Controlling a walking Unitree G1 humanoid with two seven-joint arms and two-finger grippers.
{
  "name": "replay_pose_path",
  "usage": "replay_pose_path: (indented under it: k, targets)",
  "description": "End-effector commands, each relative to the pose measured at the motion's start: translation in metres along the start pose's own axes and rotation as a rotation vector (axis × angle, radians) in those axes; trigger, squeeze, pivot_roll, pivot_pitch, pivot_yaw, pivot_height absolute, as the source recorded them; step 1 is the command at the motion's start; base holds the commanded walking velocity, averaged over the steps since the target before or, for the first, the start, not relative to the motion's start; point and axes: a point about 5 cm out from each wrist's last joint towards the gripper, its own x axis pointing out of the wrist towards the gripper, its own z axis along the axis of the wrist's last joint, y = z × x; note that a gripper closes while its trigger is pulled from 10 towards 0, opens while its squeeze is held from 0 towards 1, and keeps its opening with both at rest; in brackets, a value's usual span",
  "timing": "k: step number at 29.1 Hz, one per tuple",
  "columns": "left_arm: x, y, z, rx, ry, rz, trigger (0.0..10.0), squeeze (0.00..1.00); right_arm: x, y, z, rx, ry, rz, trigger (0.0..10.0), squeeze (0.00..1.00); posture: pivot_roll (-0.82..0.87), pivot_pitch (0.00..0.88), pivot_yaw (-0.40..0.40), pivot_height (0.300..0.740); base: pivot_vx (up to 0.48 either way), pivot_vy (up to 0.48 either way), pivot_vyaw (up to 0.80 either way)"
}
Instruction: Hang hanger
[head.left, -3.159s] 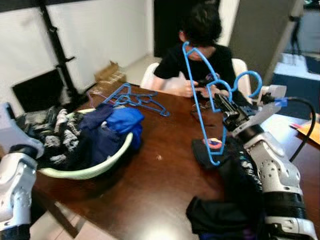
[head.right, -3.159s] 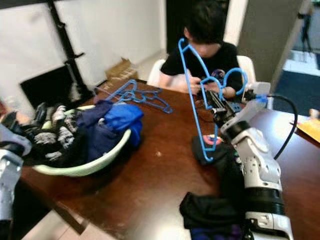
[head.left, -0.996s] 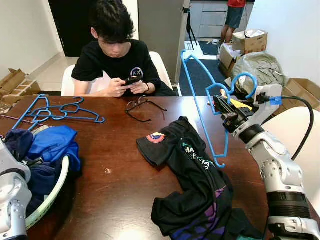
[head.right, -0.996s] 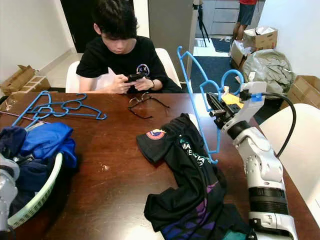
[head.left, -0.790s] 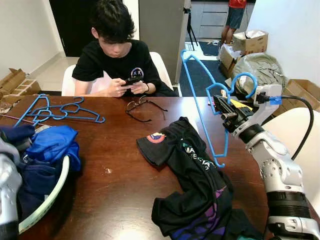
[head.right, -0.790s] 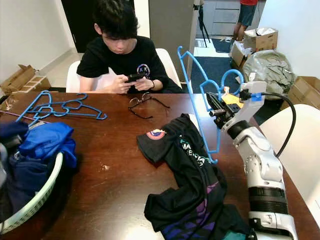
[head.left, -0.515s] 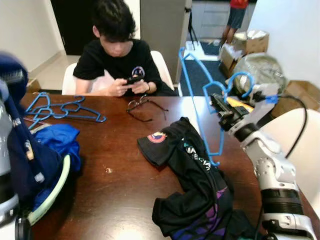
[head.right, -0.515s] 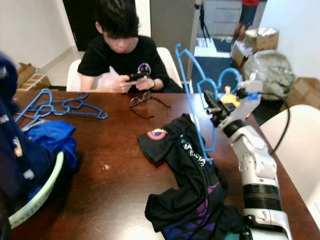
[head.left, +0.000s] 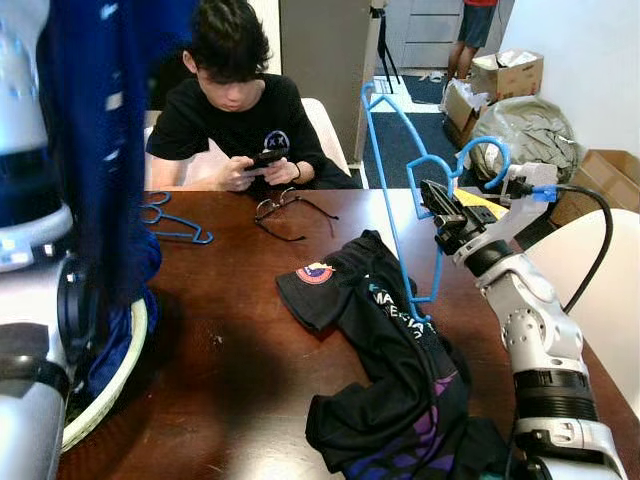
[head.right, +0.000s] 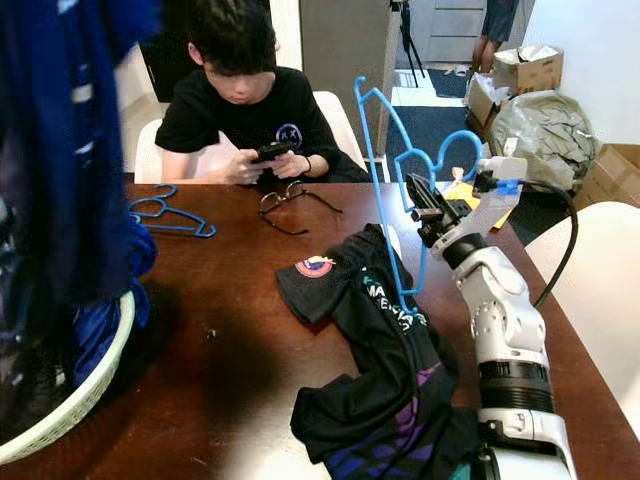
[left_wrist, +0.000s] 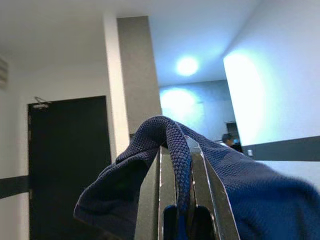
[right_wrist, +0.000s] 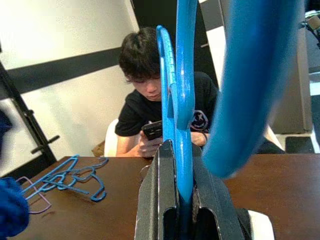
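Note:
My right gripper (head.left: 441, 207) is shut on a blue plastic hanger (right_wrist: 185, 75), held upright over the right side of the dark wooden table (head.left: 240, 380). The hanger's long bar (head.left: 389, 195) slants down to a black T-shirt (head.left: 390, 350) lying on the table. My left arm (head.left: 25, 200) is raised close to the camera on the left. Its gripper (left_wrist: 175, 150) is shut on a fold of a navy knit garment (head.left: 110, 150), which hangs down over the laundry basket (head.left: 110, 385).
A person (head.left: 235, 110) sits at the far side of the table looking at a phone, with glasses (head.left: 280, 210) lying in front. More blue hangers (head.left: 175, 222) lie at the far left. A white chair (head.left: 590, 280) stands to the right, with boxes and a bag behind it.
My left arm has risen, lifting the navy garment out of the basket so that it now hangs in front of the camera. The right gripper has moved the hanger sideways and turned it.

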Motion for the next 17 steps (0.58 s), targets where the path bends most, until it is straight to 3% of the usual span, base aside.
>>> replay_pose_path:
  k: [1,2,4,8,10,11,14,17]
  targets:
    - [0.006,-0.002,0.011,-0.047,-0.036,-0.029,10.0,0.00,0.000,0.003,-0.003,0.018,-0.005,0.012,10.0,0.00,0.12,0.000,0.017,0.735,0.000,0.000,0.00]
    - [0.006,-0.002,0.011,-0.047,-0.036,-0.029,10.0,0.00,0.000,0.003,-0.003,0.018,-0.005,0.012,10.0,0.00,0.12,0.000,0.017,0.735,0.000,0.000,0.00]
    - [0.014,-0.013,0.024,-0.145,-0.074,-0.113,10.0,0.00,0.000,0.003,-0.005,0.027,-0.006,0.006,10.0,0.00,0.12,0.000,0.018,0.735,0.000,0.000,0.00]
    - [0.021,-0.014,0.032,-0.182,-0.095,-0.142,10.0,0.00,0.001,0.003,-0.005,0.031,-0.011,0.003,10.0,0.00,0.12,0.000,0.019,0.735,0.000,0.000,0.00]
    - [0.033,-0.003,0.055,-0.213,-0.152,-0.141,10.0,0.00,0.003,0.001,-0.004,0.036,-0.023,-0.004,10.0,0.00,0.13,0.000,0.023,0.735,0.000,0.000,0.00]
    - [0.033,-0.003,0.055,-0.213,-0.152,-0.141,10.0,0.00,0.003,0.001,-0.004,0.036,-0.023,-0.004,10.0,0.00,0.13,0.000,0.023,0.735,0.000,0.000,0.00]
    - [0.041,0.011,0.083,-0.247,-0.219,-0.136,10.0,0.00,0.003,0.000,-0.003,0.042,-0.031,-0.012,10.0,0.00,0.13,0.000,0.027,0.735,0.000,0.000,0.00]
    - [0.043,0.011,0.089,-0.244,-0.229,-0.146,10.0,0.00,0.002,0.000,-0.004,0.043,-0.029,-0.014,10.0,0.00,0.13,0.000,0.027,0.735,0.000,0.000,0.00]
